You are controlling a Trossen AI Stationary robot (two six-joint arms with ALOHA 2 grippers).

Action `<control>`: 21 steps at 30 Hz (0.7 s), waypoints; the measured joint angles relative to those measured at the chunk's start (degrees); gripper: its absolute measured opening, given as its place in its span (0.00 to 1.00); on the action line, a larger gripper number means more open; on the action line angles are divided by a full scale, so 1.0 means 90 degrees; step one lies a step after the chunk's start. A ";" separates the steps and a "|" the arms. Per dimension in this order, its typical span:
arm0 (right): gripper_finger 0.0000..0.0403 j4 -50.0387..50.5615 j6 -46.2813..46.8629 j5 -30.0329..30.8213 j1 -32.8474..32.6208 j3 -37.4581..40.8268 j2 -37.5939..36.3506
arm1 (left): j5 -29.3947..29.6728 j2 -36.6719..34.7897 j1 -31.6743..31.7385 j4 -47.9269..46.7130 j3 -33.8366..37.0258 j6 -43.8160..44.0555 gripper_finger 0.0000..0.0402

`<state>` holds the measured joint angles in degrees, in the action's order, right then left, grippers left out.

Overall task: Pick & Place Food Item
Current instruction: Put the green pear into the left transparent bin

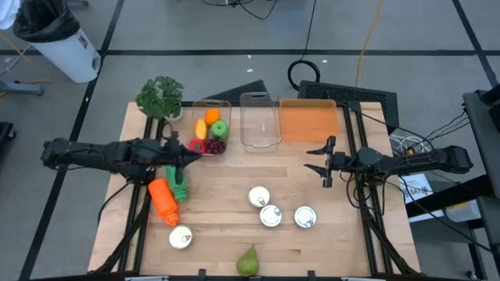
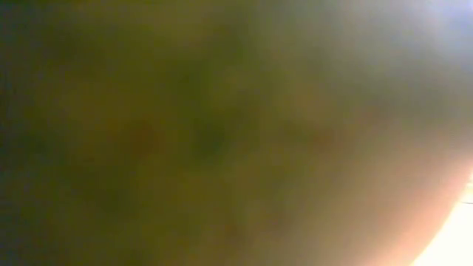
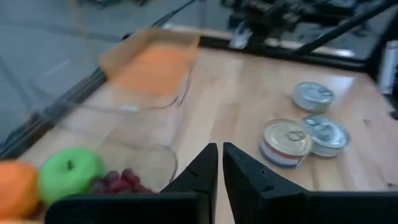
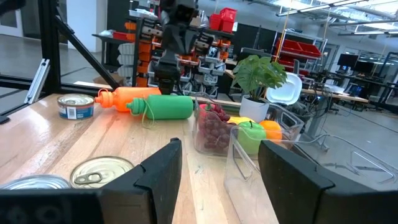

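Right now the left end effector sits left of centre in the high view, fingers pressed together and holding nothing, its tip just beside the clear plastic tub of fruit. That tub holds an orange, a green apple, a yellow piece and dark red grapes. Right end effector hangs at centre right, fingers spread halfway, empty, waiting.

Other items on the pale wooden bench: an empty clear plastic container upper centre, an orange flat tray beside it, three round tins lower centre, a fourth tin lower left, a green pear at the bottom edge, an orange bottle and a green bottle lying under the left arm, and a potted green plant upper left. Low view is blocked, useless.

Task's food item isn't specified; the nearest candidates are the fruits in the tub, with the pear loose and well apart. Judging by position, the left arm looks to be drawing back from the tub fruit.

To do it well: spread the fingers before descending, come straight down over one fruit, avoid the tub wall, and close across the widest part. Round plastic fruit likely slips, so grip centred and lift slow. Watch the bottles under the arm.
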<state>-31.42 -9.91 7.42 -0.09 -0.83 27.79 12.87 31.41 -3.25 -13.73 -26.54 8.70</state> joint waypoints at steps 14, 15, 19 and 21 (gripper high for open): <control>0.49 0.0000 0.0000 0.0000 0.0001 0.0000 -0.0002 | -0.0824 -0.2382 0.0109 0.0116 0.1200 -0.0737 0.09; 0.49 0.0000 0.0000 -0.0001 0.0000 0.0000 -0.0002 | -0.0829 -0.2498 0.0108 0.0111 0.1208 -0.0747 0.09; 0.49 0.0000 0.0000 0.0000 0.0001 -0.0001 -0.0002 | -0.0882 -0.2742 0.0110 0.0087 0.1214 -0.0719 0.09; 0.49 0.0000 0.0000 0.0000 0.0001 0.0001 0.0000 | -0.0990 -0.2756 0.0107 0.0068 0.1216 -0.0674 0.09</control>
<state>-31.42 -9.91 7.42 -0.08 -0.82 27.79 3.95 6.61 -2.28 -13.12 -15.59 2.63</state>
